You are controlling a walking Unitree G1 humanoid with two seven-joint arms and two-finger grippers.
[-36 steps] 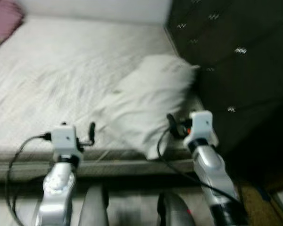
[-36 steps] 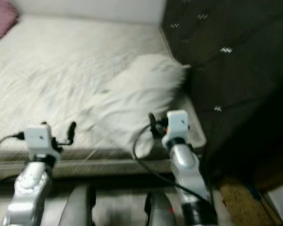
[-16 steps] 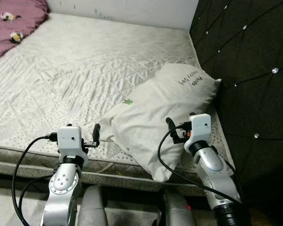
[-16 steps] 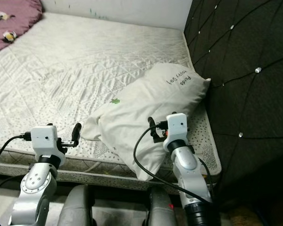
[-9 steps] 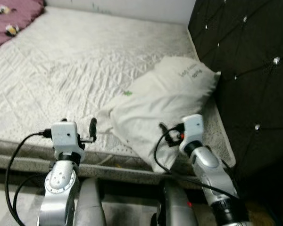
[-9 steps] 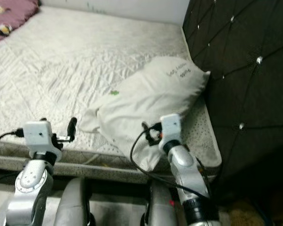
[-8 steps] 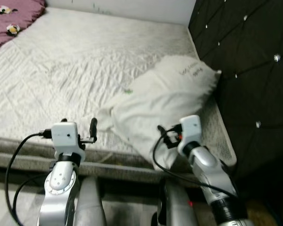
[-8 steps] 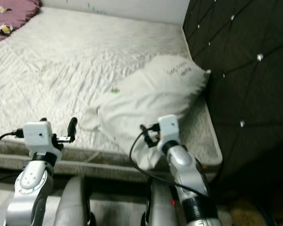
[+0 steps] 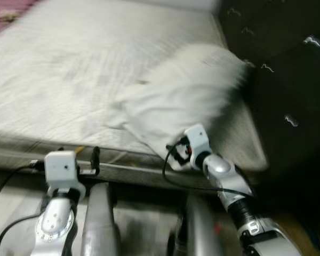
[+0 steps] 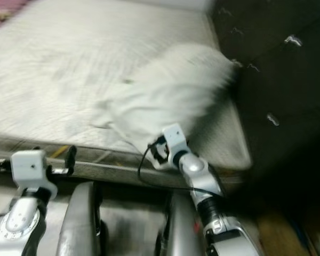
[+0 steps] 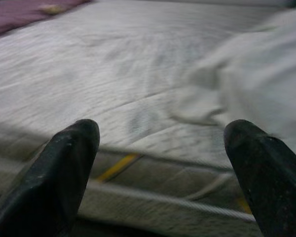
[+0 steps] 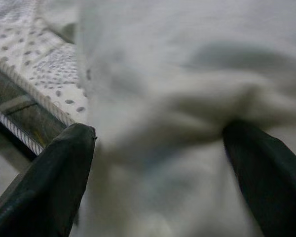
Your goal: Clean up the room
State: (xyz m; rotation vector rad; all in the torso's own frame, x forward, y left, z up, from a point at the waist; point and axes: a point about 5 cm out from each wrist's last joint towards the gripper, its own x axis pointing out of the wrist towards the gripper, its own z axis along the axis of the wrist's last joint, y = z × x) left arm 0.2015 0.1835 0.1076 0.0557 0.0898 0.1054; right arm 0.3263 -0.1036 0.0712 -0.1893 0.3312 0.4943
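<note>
Blur smears your head views. Your pillow (image 9: pixel 186 90) lies on the bed (image 9: pixel 64 74), against the dark headboard (image 9: pixel 277 64), its near corner over the bed's front edge. Your right gripper (image 12: pixel 158 163) has its fingers spread wide at that corner. Your left gripper (image 11: pixel 160 163), fingers also spread, hangs before the mattress edge.

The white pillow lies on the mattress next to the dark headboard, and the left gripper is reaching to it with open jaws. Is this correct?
Not quite: it is the right gripper, not the left, that reaches to the white pillow with open jaws; the right wrist view shows the pillow between its fingers. The left gripper is open too, but points at the mattress edge. The pillow does lie beside the dark headboard.
</note>
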